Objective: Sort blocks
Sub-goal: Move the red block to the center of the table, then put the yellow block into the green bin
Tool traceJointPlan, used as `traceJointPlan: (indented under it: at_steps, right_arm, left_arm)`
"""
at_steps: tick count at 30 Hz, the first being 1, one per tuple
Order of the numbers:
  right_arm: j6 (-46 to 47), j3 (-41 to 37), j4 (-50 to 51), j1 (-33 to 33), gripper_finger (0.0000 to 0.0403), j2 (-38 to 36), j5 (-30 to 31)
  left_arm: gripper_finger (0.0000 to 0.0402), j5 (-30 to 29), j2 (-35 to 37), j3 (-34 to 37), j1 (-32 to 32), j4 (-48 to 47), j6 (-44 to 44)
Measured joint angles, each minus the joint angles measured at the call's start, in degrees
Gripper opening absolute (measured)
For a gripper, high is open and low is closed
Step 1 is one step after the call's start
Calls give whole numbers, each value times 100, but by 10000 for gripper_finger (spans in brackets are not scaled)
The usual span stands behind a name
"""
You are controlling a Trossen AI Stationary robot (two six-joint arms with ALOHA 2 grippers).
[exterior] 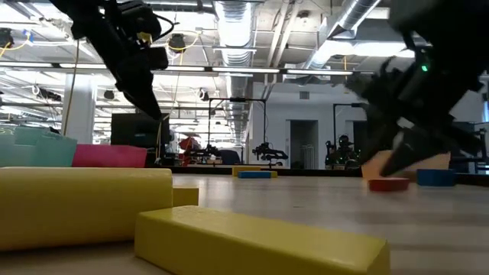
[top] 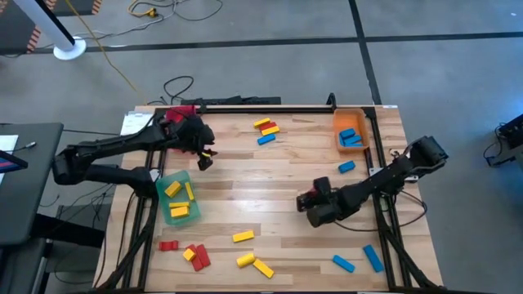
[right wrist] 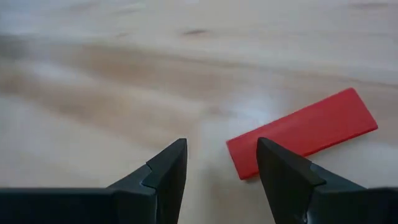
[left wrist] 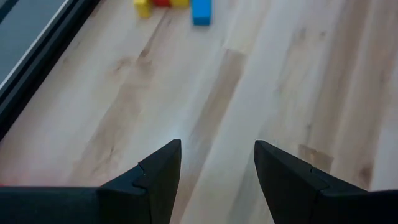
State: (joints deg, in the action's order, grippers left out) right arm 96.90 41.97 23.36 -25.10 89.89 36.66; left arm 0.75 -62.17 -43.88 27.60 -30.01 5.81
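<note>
Scattered blocks lie along the near edge of the table (top: 278, 175): red and yellow ones (top: 196, 256) at the near left, blue ones (top: 372, 258) at the near right. Mid-table on the right, the right tool (right wrist: 221, 177) hovers with fingers apart and empty, a red block (right wrist: 303, 132) just beside it. The green tray (top: 174, 198) at the left holds yellow blocks. Farther left, the left tool (left wrist: 217, 180) hangs open and empty over bare wood. The orange tray (top: 351, 131) at the far right holds blue blocks.

Showing pale wood-grain table top (top: 286, 175), smooth with a faint sheen. Appearing matt, smooth and plastic-like: red block (right wrist: 303, 132). Looking matt black, hard-edged: right gripper (right wrist: 221, 169) fingers (right wrist: 163, 171).
</note>
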Motion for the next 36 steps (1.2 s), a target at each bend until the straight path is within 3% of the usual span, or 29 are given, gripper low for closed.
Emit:
traceJointPlan:
  at_steps: [3, 9, 13, 20, 26, 36]
  right_arm:
    - [-796, 95, -572, 2, 209, 0, 62]
    - [-2056, 462, -606, -89, 209, 0, -259]
    - [-3031, 781, -616, -371, 209, -2, -697]
    - [-4460, 1224, -702, -999, 209, -7, -985]
    - [-5104, 1269, -986, -1352, 209, -7, -987]
    - [-5371, 1269, -969, -1392, 209, -9, -987]
  left_arm:
    - [198, 4, 0, 0, -236, 117, -51]
    - [198, 120, 0, 0, -661, 113, -130]
    - [198, 530, -2, 0, -1055, 114, -258]
    - [198, 651, -6, 0, -2122, 140, -513]
    - [198, 650, -88, -1, -3158, 439, -902]
    - [198, 460, -586, 2, -4498, 1566, -1545]
